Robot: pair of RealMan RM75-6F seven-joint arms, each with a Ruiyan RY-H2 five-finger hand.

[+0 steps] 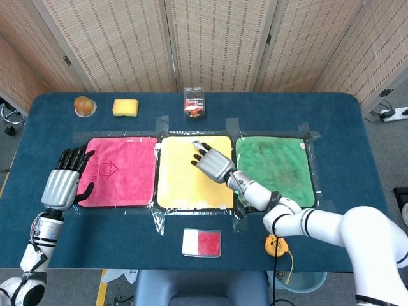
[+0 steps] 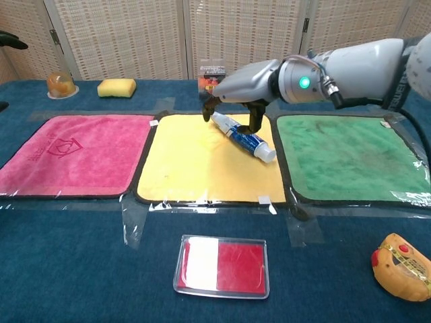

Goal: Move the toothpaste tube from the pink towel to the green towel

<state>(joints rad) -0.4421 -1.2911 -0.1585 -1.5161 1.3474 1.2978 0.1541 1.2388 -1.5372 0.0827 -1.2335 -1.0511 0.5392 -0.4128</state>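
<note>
The toothpaste tube (image 2: 244, 138) is white and blue and lies slanted over the right part of the yellow towel (image 2: 195, 168), its cap towards the green towel (image 2: 350, 158). My right hand (image 2: 242, 81) arches over the tube's flat end with fingers hanging down on both sides of it; whether they grip it I cannot tell. In the head view that hand (image 1: 213, 164) hides most of the tube (image 1: 195, 143). The pink towel (image 1: 118, 172) is bare. My left hand (image 1: 64, 182) rests open at its left edge.
At the back stand a yellow sponge (image 1: 125, 107), a round brown object (image 1: 84, 105) and a small dark box (image 1: 194, 103). A red and white case (image 2: 222, 266) lies near the front edge. An orange-yellow object (image 2: 404, 266) sits at the front right.
</note>
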